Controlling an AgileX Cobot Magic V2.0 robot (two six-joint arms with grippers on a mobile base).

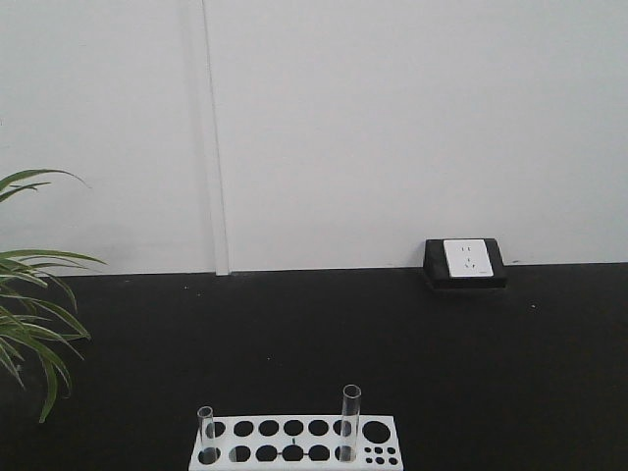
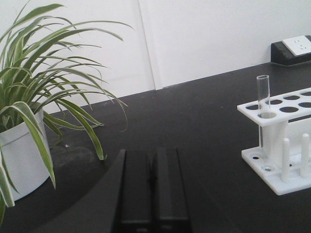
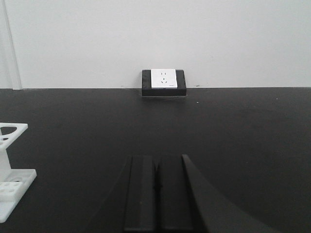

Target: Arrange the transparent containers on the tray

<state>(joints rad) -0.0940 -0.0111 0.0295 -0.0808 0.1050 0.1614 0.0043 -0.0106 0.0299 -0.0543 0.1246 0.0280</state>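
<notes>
Left tool [image 2: 152, 191] and right tool [image 3: 156, 194] both sit pressed together above the tabletop [image 1: 392, 343]. In the rack [image 1: 257, 441], a short tube [image 1: 206, 430] and a tall tube [image 1: 350, 420] stand upright.

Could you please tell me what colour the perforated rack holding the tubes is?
White; the rack shows best in the left wrist-mounted view.

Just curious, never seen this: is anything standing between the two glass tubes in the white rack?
No. In the front view, only empty holes of the rack lie between the shorter tube and the taller tube.
</notes>
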